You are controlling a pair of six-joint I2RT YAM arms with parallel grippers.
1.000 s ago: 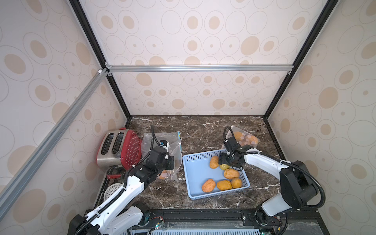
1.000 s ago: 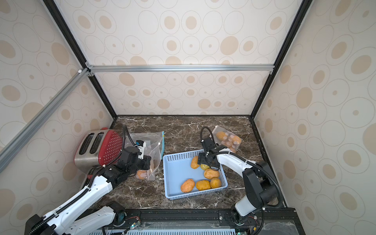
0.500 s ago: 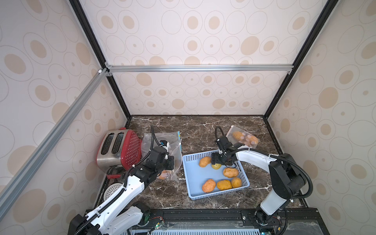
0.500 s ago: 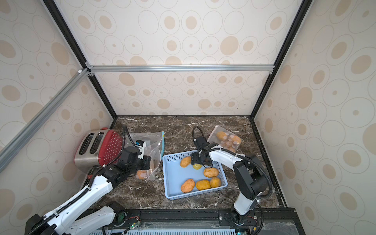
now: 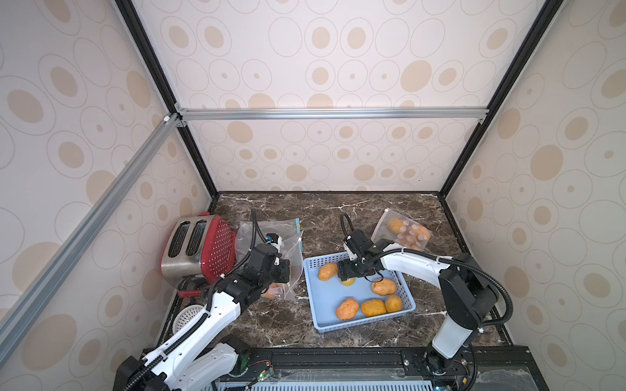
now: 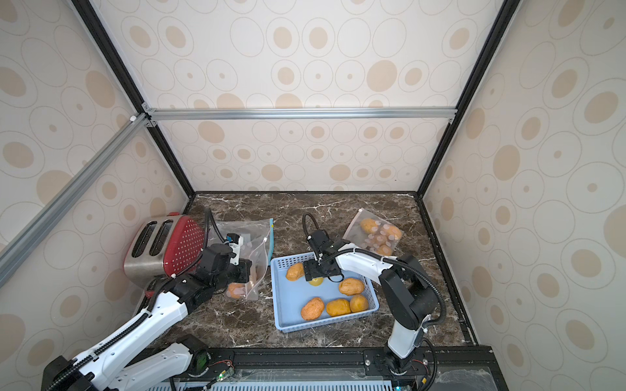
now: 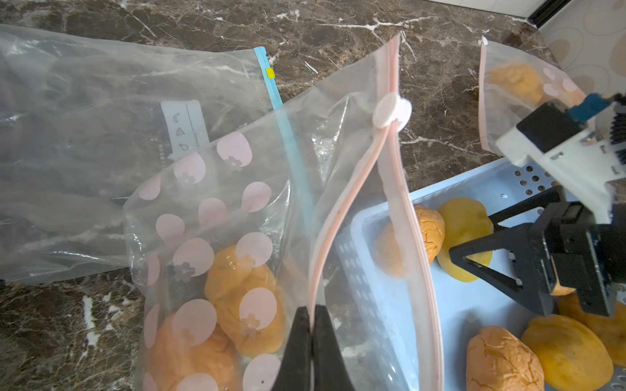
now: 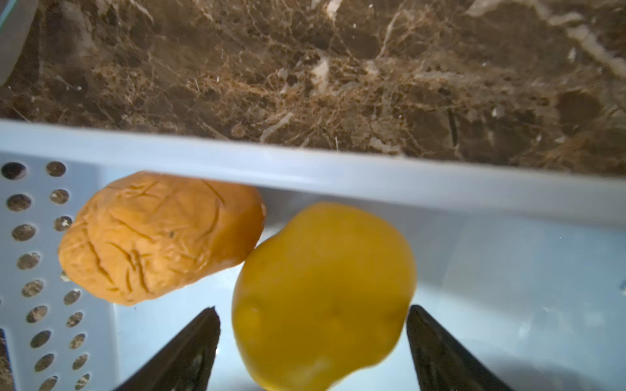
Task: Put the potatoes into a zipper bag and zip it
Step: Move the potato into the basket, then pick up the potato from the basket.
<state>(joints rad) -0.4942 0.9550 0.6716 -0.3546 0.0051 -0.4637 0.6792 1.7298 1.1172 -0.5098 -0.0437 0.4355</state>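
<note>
Yellow potato (image 8: 321,298) lies in the basket (image 8: 305,169), right between the sides of the wide-open right hand (image 8: 311,309); the left hand (image 7: 310,309) pinches the edge of the bag (image 7: 216,237).

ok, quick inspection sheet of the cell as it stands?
Surface: dark marble tabletop, white-veined.
Job's things: six potatoes in the blue basket; dotted zipper bag open, potatoes inside; another filled bag behind.
Clutter: toaster, large clear bag, white strainer.
Grippers: left gripper shut on the dotted bag's rim; right gripper open astride the yellow potato.
Cables: black conduits loop off both arms.
Surroundings: patterned walls, aluminium bar.
</note>
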